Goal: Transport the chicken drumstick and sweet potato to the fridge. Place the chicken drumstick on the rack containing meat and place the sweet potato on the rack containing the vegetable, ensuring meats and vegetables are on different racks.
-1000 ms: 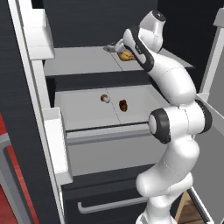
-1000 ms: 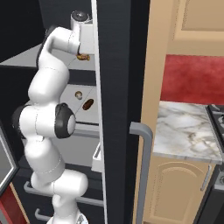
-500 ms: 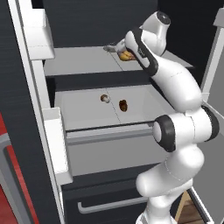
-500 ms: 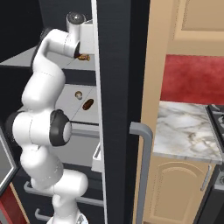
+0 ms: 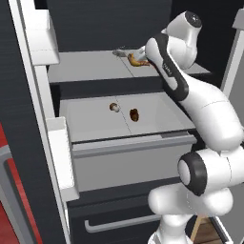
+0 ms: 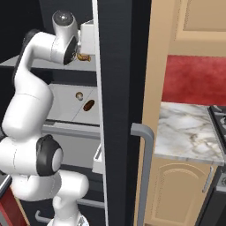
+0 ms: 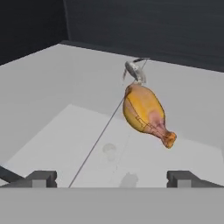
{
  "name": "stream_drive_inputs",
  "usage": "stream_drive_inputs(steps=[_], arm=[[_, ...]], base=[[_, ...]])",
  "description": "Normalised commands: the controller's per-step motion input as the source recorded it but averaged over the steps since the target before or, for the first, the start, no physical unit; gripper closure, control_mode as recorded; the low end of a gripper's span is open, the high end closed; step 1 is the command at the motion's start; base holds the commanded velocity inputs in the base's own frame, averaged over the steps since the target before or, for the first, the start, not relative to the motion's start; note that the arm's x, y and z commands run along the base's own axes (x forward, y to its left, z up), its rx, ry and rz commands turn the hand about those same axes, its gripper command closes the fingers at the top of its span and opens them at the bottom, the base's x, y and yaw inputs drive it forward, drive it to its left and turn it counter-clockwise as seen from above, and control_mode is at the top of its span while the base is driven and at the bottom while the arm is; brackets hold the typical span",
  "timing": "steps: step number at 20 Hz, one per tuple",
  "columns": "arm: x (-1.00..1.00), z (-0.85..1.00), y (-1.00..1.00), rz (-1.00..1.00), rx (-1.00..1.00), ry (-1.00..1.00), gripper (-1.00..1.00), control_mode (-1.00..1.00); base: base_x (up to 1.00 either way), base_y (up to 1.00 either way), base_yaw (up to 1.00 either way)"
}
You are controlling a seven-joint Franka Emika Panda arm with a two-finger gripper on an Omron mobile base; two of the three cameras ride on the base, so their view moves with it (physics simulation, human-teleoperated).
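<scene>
Now, in the left base view, I see the drumstick (image 5: 137,61) on the flat rack (image 5: 86,66) and the sweet potato (image 5: 134,114) in the tray (image 5: 157,112) below. Hand view: fingers (image 7: 112,179) wide, empty, short of the drumstick (image 7: 145,113). Placement looks done; next I'd back out.

One chicken drumstick (image 7: 146,114) lies on the flat upper shelf, the rack containing meat (image 5: 86,66), and beside it is one small pale grey item (image 7: 134,70), too small and blurred to name, possibly fish. That makes two things on that shelf. On the walled tray below, the rack containing the vegetable (image 5: 90,126), there are two more: one sweet potato (image 5: 134,114) and one pale-capped mushroom-like item (image 5: 114,107). Two racks carry food. One fridge (image 5: 95,19), one marble worktop (image 6: 187,132).
</scene>
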Motion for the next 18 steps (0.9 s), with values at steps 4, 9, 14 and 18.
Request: stream_drive_inputs(steps=[4, 9, 14, 18], arm=[[-1.00, 0.00, 0.00, 0.00, -0.05, -0.01, -1.00, -1.00], [-1.00, -0.05, 0.00, 0.00, -0.04, -0.15, -1.00, -1.00], [-1.00, 0.00, 0.00, 0.00, 0.00, -0.02, -1.00, -1.00], [-1.00, 0.00, 0.00, 0.00, 0.00, 0.00, -1.00, -1.00]], base=[[0.00, 0.00, 0.00], [0.00, 0.00, 0.00], [0.00, 0.00, 0.00], [0.00, 0.00, 0.00]])
